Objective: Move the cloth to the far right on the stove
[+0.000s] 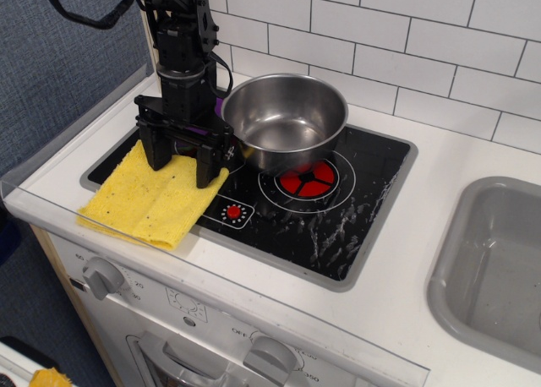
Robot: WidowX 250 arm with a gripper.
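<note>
The yellow cloth lies flat at the front left, half on the black stove and half over its grey rim onto the white counter. My gripper stands upright over the cloth's back edge. Its jaws are wide open, and both fingertips touch down on the cloth. The cloth's far edge shows between the fingers. The stove's left burner is mostly hidden by the gripper and the cloth.
A steel pot stands just right of the gripper, at the back of the stove, overlapping the right burner. A grey sink is at the far right. A white tiled wall runs behind. A clear guard strip edges the counter's front.
</note>
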